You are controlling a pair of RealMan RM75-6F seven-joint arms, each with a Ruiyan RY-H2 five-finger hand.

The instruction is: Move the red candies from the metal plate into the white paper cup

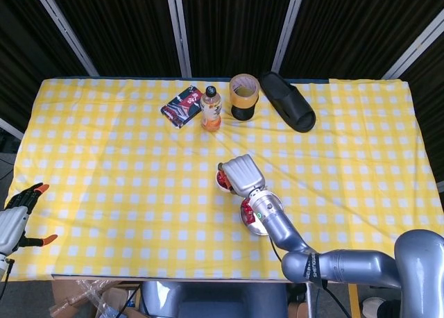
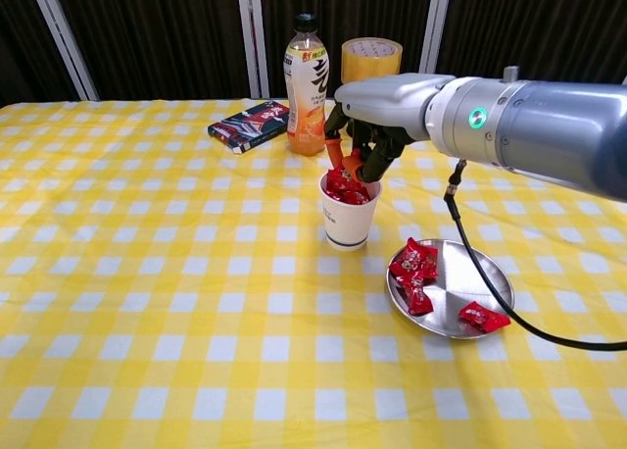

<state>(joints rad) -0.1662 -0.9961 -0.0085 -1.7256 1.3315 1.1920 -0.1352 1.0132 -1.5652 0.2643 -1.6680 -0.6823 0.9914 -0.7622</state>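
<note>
Chest view shows the right hand (image 2: 367, 125) hanging directly over the white paper cup (image 2: 349, 217), its orange-tipped fingers (image 2: 338, 155) curled downward and reaching to the cup's mouth, where they meet the red candies in the cup (image 2: 347, 187). Whether those fingers pinch a candy or merely touch the heap, I cannot tell. The cup stands upright on the yellow checked tablecloth (image 2: 157, 302), well filled. Just to its right and nearer the camera lies the metal plate (image 2: 472, 282), with more red candies on the plate (image 2: 415, 265): a cluster at its left edge and a single one (image 2: 482, 318) at its near right rim.

From the head view the right hand (image 1: 239, 174) covers most of the cup (image 1: 222, 181), and the plate (image 1: 260, 224) is half hidden beneath the forearm. The left hand (image 1: 17, 217) sits at the near left corner of the table, apart from everything, its fingers spread and holding nothing.

Along the far side stand an orange drink bottle (image 2: 306, 86), a roll of yellow tape (image 2: 371, 59) on a black mesh holder (image 2: 370, 114), a dark packet (image 2: 249, 125) to the left, and a black slipper (image 1: 287, 101) to the right.
</note>
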